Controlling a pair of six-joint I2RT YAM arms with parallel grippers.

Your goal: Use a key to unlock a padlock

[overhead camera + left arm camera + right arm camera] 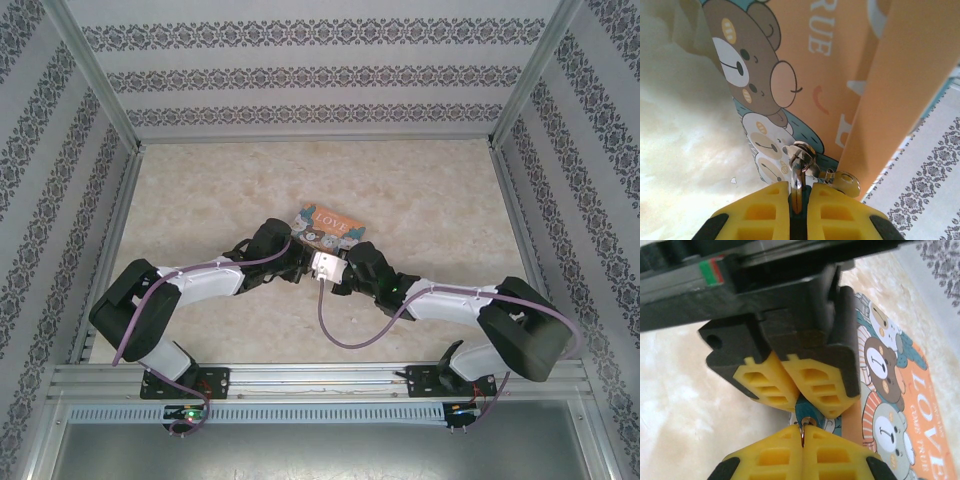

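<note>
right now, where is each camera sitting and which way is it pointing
Top external: fixed above and behind the bases, looking down on the table; left arm and right arm meet at the LOVE tin.
Left wrist: on the left arm, looking along the left claw, shut on the teal padlock, at the tin's bears.
Right wrist: on the right arm, looking past the shut right claw at the left claw and the tin.
Shared: all three show the tin; both wrist views show the left claw.

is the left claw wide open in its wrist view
No, the left claw is shut on the teal padlock right beside the tin.
</note>
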